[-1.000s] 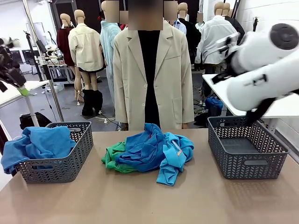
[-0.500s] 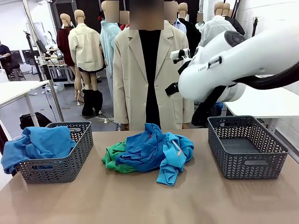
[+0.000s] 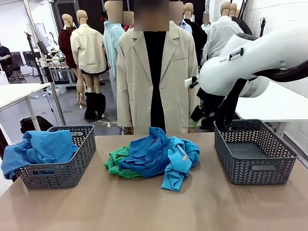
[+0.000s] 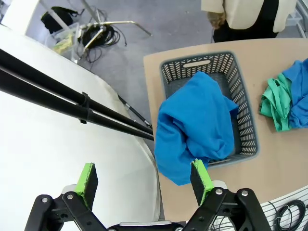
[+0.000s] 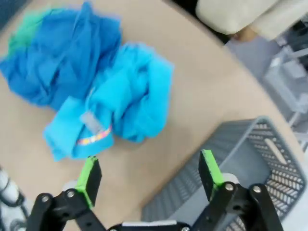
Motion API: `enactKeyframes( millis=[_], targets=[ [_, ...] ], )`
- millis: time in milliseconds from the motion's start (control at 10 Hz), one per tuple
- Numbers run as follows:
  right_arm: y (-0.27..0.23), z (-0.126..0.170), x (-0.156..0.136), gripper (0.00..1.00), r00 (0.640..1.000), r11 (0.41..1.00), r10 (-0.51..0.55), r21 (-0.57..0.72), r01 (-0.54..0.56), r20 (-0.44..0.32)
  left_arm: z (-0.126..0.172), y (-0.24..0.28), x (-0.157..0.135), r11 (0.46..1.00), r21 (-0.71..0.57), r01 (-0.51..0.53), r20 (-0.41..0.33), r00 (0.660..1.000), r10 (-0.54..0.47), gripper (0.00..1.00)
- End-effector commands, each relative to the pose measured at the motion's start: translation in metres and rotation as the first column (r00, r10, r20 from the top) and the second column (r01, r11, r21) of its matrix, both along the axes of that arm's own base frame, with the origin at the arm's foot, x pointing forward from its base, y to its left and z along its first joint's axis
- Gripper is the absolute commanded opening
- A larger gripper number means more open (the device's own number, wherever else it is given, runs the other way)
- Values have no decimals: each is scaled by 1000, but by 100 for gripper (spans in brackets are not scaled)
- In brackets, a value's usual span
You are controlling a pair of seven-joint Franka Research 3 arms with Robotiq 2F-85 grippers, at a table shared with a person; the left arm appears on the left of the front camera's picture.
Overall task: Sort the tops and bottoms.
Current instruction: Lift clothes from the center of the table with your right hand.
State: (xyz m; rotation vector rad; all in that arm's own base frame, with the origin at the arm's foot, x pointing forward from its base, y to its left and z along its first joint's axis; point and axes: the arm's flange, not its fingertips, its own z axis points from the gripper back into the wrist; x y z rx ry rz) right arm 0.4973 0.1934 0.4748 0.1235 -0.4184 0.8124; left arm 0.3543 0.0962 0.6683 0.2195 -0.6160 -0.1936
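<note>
R gripper (image 5: 149, 175) hangs w/ jaws spread wide, nothing btwn its green pads (image 5: 90, 174), above the tabletop (image 5: 202, 82) btwn the centre heap and the right basket (image 5: 284, 168). Its white arm (image 3: 250, 57) comes in from the right, over that basket's far-left corner. L gripper (image 4: 144, 177) is also wide apart & holding nothing, high up off the tabletop's left edge, looking down on the left basket (image 4: 246, 127). Tops: one royal blue top (image 4: 192, 125) lies in the left basket, part of it draped over the basket's left rim. The rest are heaped mid-tabletop, w/ royal blue tops (image 3: 147, 154) on the heap's left and centre and a sky blue top (image 3: 182, 161) on its right & near side, a small label and a striped trim showing on it. Bottoms: a green garment (image 3: 115, 164) sticks out from under the heap's left side, touching the blue cloth. Person in a beige jacket (image 3: 168, 82) stands at the far side of the tabletop, right behind the heap.
</note>
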Motion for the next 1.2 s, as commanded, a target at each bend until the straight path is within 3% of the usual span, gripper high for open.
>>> enactKeyframes(
  millis=[0,100,200,400,500,600,700,900,1100],
  targets=[
    [2,-9,-8,100,989,995,96,-4,-97,-116,4,4,1,1000,-16,-5,-1,1000,5,100],
    [7,-23,-20,100,979,991,124,-20,-129,-164,4,4,1,1000,-16,-5,-1,1000,5,100],
    [13,-39,-31,100,975,986,159,-20,-164,-157,4,4,1,1000,-16,-5,-1,1000,5,100],
    [26,-74,-40,100,983,986,168,0,-169,-68,4,4,1,1000,-16,-5,-1,1000,5,100],
    [33,-88,-42,100,978,983,181,36,-179,-98,4,4,1,1000,-16,-5,-1,1000,5,100],
    [40,-96,-45,100,974,973,218,87,-213,-56,4,4,1,1000,-16,-5,-1,1000,5,100],
    [45,-104,-43,100,973,965,231,128,-230,8,4,4,1,1000,-16,-5,-1,1000,5,100],
    [52,-116,-24,100,966,952,255,181,-246,-28,4,4,1,1000,-16,-5,-1,1000,5,100],
    [52,-125,-13,100,969,961,241,147,-233,-45,4,4,1,1000,-16,-5,-1,1000,5,100]
  ],
)
